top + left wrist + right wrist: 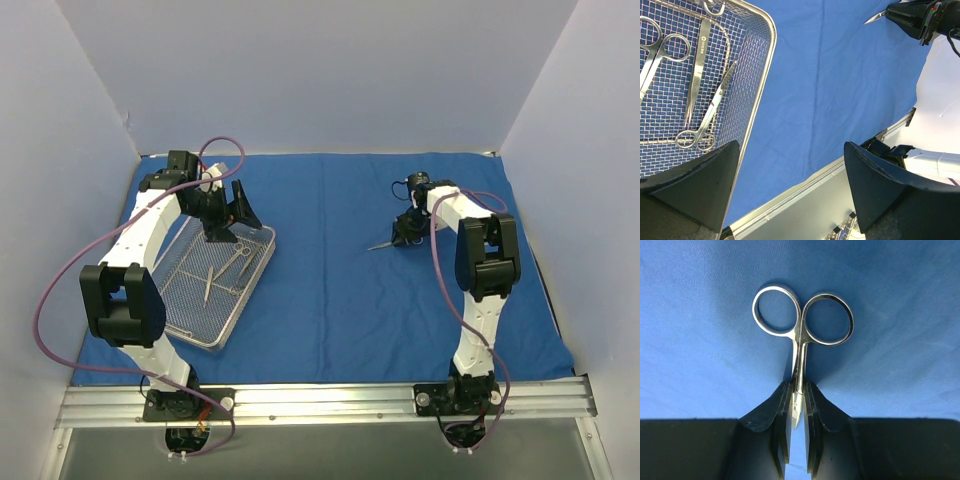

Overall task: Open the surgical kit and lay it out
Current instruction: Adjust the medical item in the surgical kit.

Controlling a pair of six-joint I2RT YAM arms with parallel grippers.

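Observation:
The royal-blue cloth wrap (330,300) lies spread flat over the table. On its left part rests the silver wire-mesh tray (250,288), which holds scissors (705,120), straight forceps (697,65) and another ring-handled instrument (655,55). My left gripper (225,215) hovers above the tray's far end, open and holding nothing (790,150). Out on the cloth's right half, my right gripper (405,232) is shut on a small pair of scissors (800,325). Its pads pinch the shank, and the finger rings point away just above the cloth (700,340). The steel tip (380,246) juts left.
An aluminium rail (330,400) carrying both arm bases runs along the near edge. White walls (60,120) close in the left, back and right sides. A purple cable (60,290) loops out beside the left arm.

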